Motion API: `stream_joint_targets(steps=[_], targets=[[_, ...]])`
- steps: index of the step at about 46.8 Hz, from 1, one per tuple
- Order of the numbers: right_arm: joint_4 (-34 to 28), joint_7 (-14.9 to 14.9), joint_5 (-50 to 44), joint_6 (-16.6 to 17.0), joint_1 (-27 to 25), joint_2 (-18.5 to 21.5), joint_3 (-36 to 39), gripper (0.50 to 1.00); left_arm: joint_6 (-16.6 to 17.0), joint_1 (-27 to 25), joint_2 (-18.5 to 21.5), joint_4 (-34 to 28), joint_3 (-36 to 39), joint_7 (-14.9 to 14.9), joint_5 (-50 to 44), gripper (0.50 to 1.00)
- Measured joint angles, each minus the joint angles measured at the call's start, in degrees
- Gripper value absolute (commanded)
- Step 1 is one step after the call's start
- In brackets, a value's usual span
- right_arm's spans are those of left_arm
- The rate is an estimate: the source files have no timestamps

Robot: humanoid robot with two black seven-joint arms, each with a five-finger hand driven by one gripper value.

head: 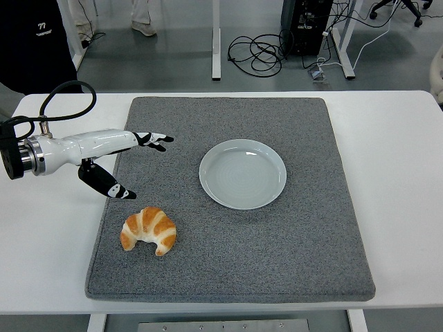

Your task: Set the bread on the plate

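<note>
A robot's left hand [124, 162] reaches in over the left edge of a grey mat [235, 200] on a white table [394, 180], its fingers [154, 140] stretched out straight and its thumb [111, 185] dropped well away below them, so the hand stands wide and holds nothing. The croissant [149, 230], the bread of the task, lies on the mat just below and slightly right of the thumb tip, near it but not touching, its golden curve opening toward the table's near edge. The pale plate [243, 173] sits bare on the mat to the right of the fingertips, clearly apart from them and farther from the hand than the croissant is. A black cable [66, 97] loops up behind the hand's white forearm [73, 146]. Beyond the hand, past the table's far edge, cables [259, 52] lie coiled on the floor among desk legs.
</note>
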Motion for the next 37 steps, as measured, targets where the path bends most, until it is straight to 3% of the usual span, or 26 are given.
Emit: stream_joint_targets(steps=[9,27,37], targets=[[0.0,0.0,0.0,0.0,0.0,0.0,0.0,1.000,2.5,5.7,-0.5,-2.1,-0.4,0.1,-0.2,0.901],[0.0,0.0,0.0,0.0,0.0,0.0,0.0,1.000,3.6,7.3,-0.3,-3.2,-0.3,-0.2,-0.2,0.893],[0.0,0.0,0.0,0.0,0.0,0.0,0.0,1.000,7.1,11.0,-2.5,-2.7,-0.3,-0.7,0.9,0.893]])
